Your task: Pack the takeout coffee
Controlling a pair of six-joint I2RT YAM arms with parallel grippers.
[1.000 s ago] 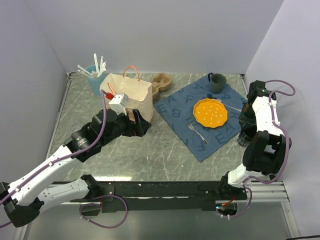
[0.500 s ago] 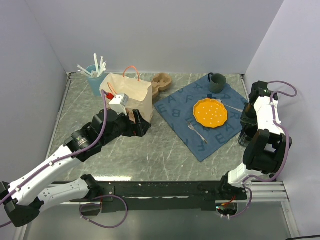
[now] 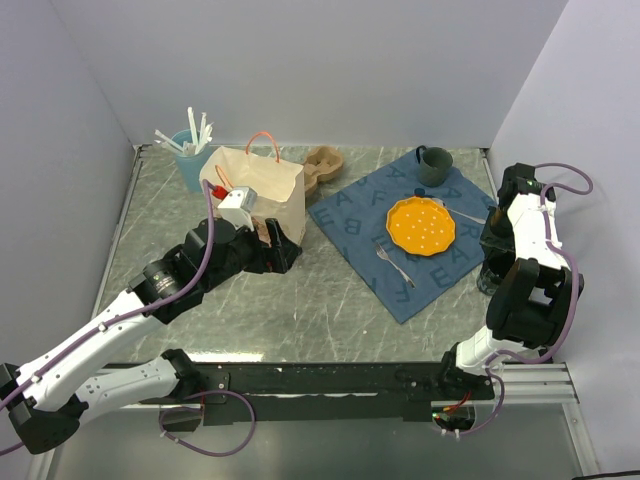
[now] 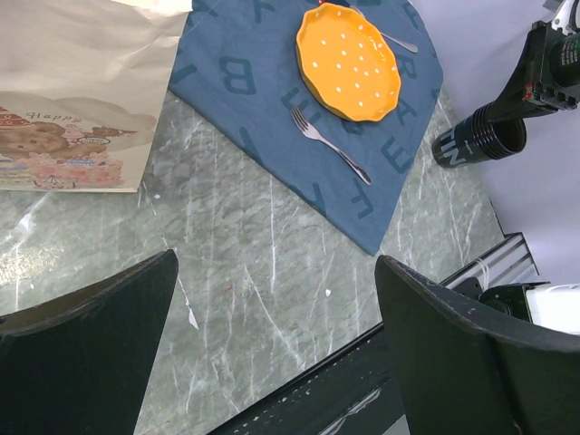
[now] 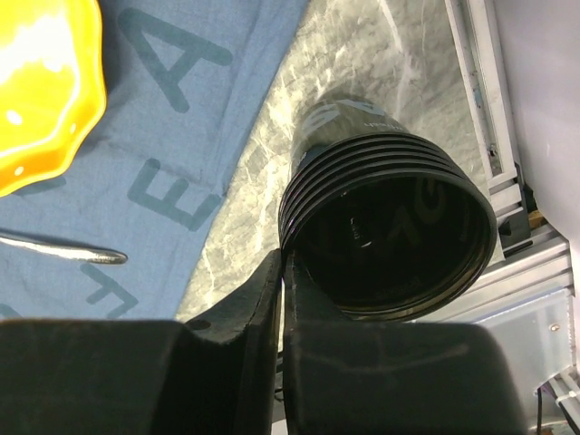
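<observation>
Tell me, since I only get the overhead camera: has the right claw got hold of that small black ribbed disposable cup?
Observer: Yes. The right wrist camera shows the right gripper pinched shut on the rim of the small black ribbed disposable cup.
Operator: Is there a lid on it?
Observer: No, its round mouth is uncovered.
Operator: And the other arm, by the brown paper bag?
Observer: The left wrist camera shows the left gripper wide open, with nothing between its fingers.
</observation>
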